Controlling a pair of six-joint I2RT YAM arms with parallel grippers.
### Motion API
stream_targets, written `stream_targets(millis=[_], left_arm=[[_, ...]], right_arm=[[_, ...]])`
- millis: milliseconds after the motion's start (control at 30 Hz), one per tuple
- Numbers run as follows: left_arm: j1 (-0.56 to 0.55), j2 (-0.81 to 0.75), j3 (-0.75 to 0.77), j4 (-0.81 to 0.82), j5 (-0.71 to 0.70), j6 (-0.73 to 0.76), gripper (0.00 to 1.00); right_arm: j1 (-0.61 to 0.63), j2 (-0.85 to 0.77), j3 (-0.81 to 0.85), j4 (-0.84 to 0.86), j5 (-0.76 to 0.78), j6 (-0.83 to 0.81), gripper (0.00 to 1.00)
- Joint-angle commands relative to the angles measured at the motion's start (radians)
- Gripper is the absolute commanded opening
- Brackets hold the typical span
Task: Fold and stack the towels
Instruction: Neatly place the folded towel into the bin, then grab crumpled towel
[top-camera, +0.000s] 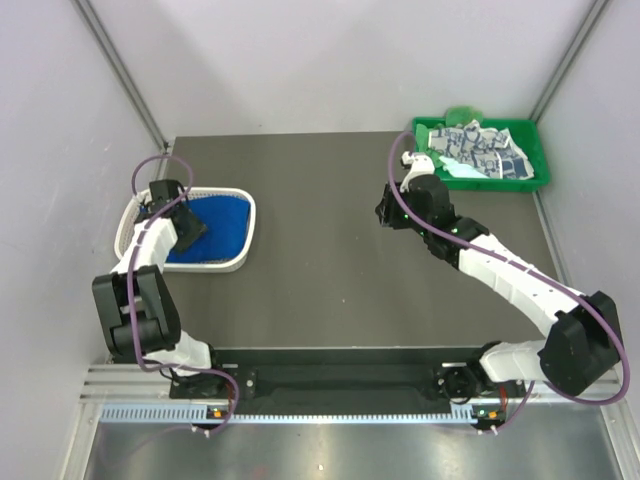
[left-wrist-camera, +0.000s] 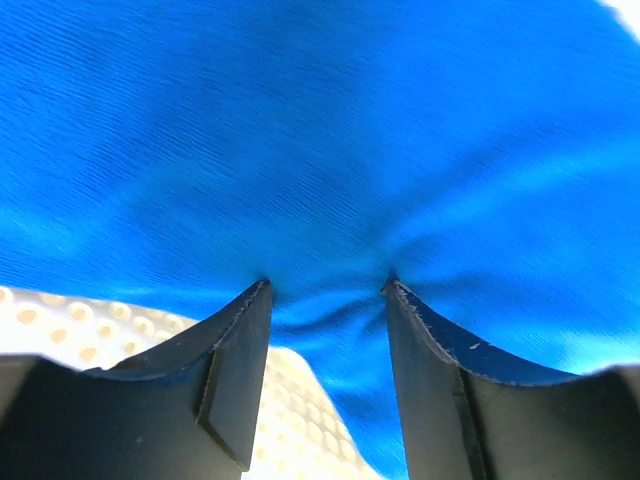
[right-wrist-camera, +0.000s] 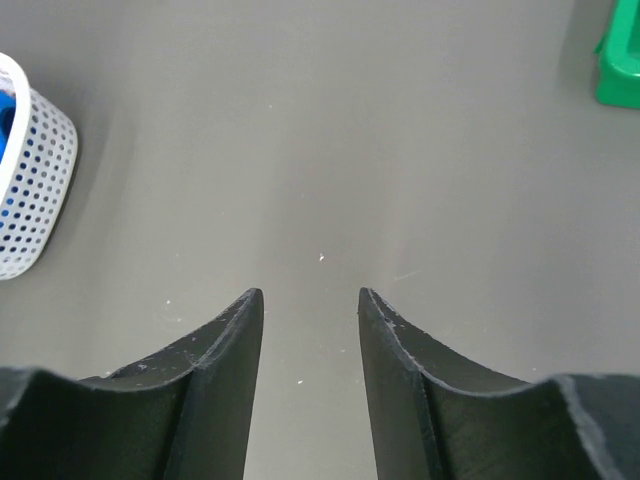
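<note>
A royal blue towel (top-camera: 218, 222) lies in the white lattice basket (top-camera: 244, 238) at the left. My left gripper (top-camera: 189, 230) reaches down into the basket. In the left wrist view the left gripper (left-wrist-camera: 328, 285) has its jaws apart, both tips pressing into the blue towel (left-wrist-camera: 330, 130), which wrinkles between them. A blue-grey patterned white towel (top-camera: 483, 150) lies crumpled in the green tray (top-camera: 541, 180), with a bright green towel (top-camera: 465, 113) behind it. My right gripper (top-camera: 385, 213) is open and empty over bare table, as the right wrist view of the right gripper (right-wrist-camera: 310, 295) shows. The orange towel is not in view.
The basket wall (left-wrist-camera: 60, 320) shows below the blue towel in the left wrist view. In the right wrist view the basket (right-wrist-camera: 40, 190) is at the far left and a corner of the green tray (right-wrist-camera: 620, 60) at the top right. Grey walls enclose the dark table (top-camera: 330, 260).
</note>
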Motion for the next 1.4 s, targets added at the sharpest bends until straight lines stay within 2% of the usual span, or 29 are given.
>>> stream_targets(millis=[0, 200, 300, 333, 433, 567, 733, 833, 1000, 1233, 1333, 1367], left_arm=[[-0.031, -0.103, 0.049, 0.03, 0.095, 0.019, 0.55], [-0.12, -0.195, 0.067, 0.001, 0.124, 0.023, 0.55], [-0.251, -0.23, 0.07, 0.0, 0.104, 0.028, 0.55], [-0.317, -0.244, 0.075, 0.0, 0.101, 0.029, 0.55], [-0.408, -0.252, 0.079, -0.008, 0.111, 0.028, 0.55], [-0.483, -0.269, 0.061, 0.009, 0.163, 0.019, 0.55], [-0.591, -0.273, 0.05, 0.032, 0.17, 0.014, 0.55], [-0.611, -0.269, 0.055, 0.032, 0.184, 0.029, 0.55], [-0.612, -0.259, 0.056, 0.032, 0.199, 0.045, 0.55], [-0.614, -0.238, 0.058, 0.029, 0.19, 0.06, 0.54], [-0.614, -0.22, 0.064, 0.029, 0.196, 0.06, 0.54], [-0.614, -0.216, 0.067, 0.03, 0.197, 0.06, 0.54]], right_arm=[[-0.003, 0.005, 0.063, 0.005, 0.036, -0.027, 0.45], [-0.088, 0.078, 0.141, 0.025, 0.02, -0.058, 0.5], [-0.186, 0.164, 0.221, 0.031, 0.005, -0.07, 0.51], [-0.25, 0.217, 0.268, 0.041, -0.007, -0.061, 0.5], [-0.347, 0.328, 0.353, 0.092, -0.029, -0.066, 0.5], [-0.423, 0.482, 0.456, 0.167, 0.027, -0.077, 0.5], [-0.499, 0.707, 0.588, 0.336, 0.097, -0.015, 0.52], [-0.519, 0.828, 0.692, 0.383, 0.111, 0.02, 0.52], [-0.537, 1.004, 0.899, 0.344, 0.172, 0.069, 0.55], [-0.543, 1.108, 0.991, 0.331, 0.191, 0.078, 0.56], [-0.546, 1.118, 0.981, 0.341, 0.186, 0.081, 0.48], [-0.546, 1.118, 0.975, 0.344, 0.186, 0.081, 0.41]])
